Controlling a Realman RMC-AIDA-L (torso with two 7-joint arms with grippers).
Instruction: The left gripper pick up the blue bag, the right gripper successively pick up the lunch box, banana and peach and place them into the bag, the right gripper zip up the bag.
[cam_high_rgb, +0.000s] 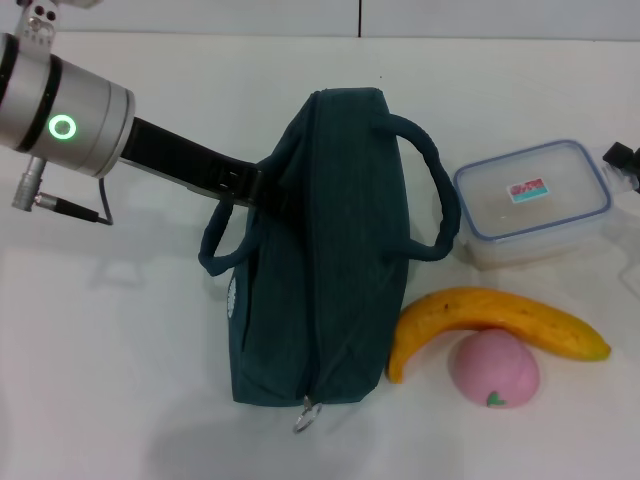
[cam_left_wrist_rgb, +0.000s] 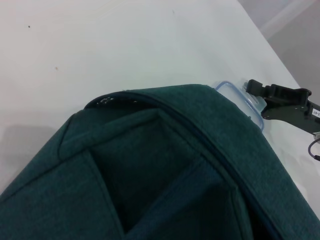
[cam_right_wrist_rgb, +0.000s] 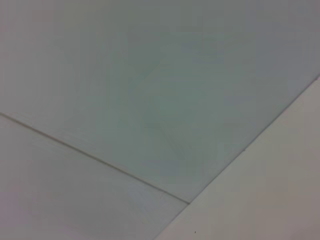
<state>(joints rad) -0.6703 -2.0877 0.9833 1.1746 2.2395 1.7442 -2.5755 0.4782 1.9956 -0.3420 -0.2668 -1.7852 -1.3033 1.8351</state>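
Bag (cam_high_rgb: 320, 250) centre; lunch box (cam_high_rgb: 532, 200) right; banana (cam_high_rgb: 490, 322), peach (cam_high_rgb: 494, 368) in front.

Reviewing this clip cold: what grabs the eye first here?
The dark teal bag lying mid-table, with the left gripper reaching in at its handle side. To its right sit the lunch box, banana and peach; the right gripper is at the lunch box's right end.

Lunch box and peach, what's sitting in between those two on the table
The banana lies between them in the head view, curving across just below the lunch box and touching the top of the peach.
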